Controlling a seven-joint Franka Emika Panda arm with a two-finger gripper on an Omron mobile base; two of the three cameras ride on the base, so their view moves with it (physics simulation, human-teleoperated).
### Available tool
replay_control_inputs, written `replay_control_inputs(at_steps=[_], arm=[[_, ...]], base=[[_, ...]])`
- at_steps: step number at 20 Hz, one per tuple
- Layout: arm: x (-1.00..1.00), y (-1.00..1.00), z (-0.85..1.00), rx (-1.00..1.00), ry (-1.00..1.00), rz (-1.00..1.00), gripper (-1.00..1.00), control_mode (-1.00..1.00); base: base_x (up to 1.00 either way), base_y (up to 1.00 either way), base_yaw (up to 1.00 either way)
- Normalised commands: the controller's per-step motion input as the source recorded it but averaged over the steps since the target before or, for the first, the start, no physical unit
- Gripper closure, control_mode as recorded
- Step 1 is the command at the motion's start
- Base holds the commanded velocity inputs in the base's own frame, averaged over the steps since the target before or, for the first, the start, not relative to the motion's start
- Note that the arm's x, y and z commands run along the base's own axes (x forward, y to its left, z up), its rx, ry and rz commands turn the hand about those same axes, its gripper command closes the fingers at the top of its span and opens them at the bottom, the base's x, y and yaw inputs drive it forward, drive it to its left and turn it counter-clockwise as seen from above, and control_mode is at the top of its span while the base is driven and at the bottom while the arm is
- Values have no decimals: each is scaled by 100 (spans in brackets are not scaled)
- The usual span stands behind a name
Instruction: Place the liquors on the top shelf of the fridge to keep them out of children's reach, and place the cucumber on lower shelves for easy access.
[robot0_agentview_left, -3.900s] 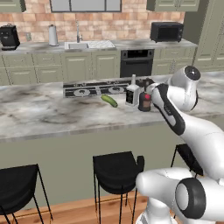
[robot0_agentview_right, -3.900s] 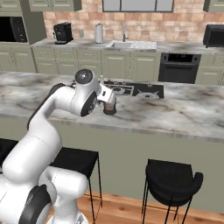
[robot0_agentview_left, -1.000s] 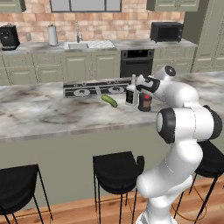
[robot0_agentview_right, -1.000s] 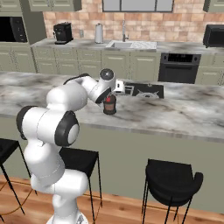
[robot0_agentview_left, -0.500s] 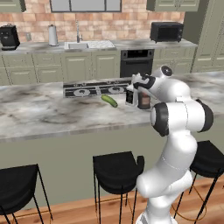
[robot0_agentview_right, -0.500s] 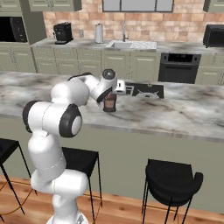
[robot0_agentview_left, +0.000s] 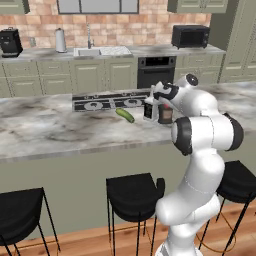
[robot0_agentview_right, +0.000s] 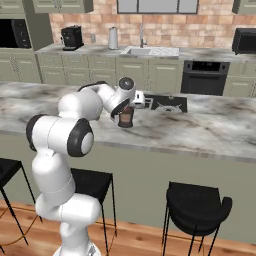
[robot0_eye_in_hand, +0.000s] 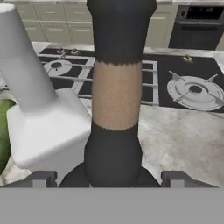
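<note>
- The gripper (robot0_eye_in_hand: 111, 177) holds the dark bottle (robot0_agentview_left: 165, 113), which stands upright on the marble tabletop (robot0_agentview_left: 60, 127), just this side of the black cooktop (robot0_agentview_left: 107, 101).
- From the hand view, the bottle's black neck (robot0_eye_in_hand: 119, 30) rises straight up above the two fingertips (robot0_eye_in_hand: 43, 178), with a tan band below it and a black collar lower down.
- The jaws are closed, one tip on each side of the wide body below the neck; the bottle is held.
- The white bottle (robot0_agentview_left: 148, 109) stands just left of the dark one, so close that its square shoulder (robot0_eye_in_hand: 48, 131) nearly crowds the left fingertip.
- The cucumber (robot0_agentview_left: 125, 115) lies flat on the tabletop further left, apart from both bottles.
- The dark bottle looks like glass: stiff, fairly heavy for its size, smooth and likely slippery, and it would break if dropped.
- I judge the wide body below the neck the natural place to grip.
- The round belly fits between the fingers, which grip it there.
- Lifting could nudge the white neighbour, which seems tall enough to tip.
- Carried by the belly, the bottle may swing, so a firm, centred squeeze seems wise.
</note>
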Motion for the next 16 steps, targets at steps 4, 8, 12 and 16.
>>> replay_control_inputs(at_steps=[4, 8, 12, 16], arm=[[-97, -1, 37, 0, -1, 0, 100, -100], [-100, 0, 90, 0, -11, 0, 100, -100], [-100, 3, 100, 0, -9, 0, 100, -100], [-100, 17, 85, -1, -3, 0, 100, -100]], base=[[0, 0, 0], [0, 0, 0], [0, 0, 0], [0, 0, 0]])
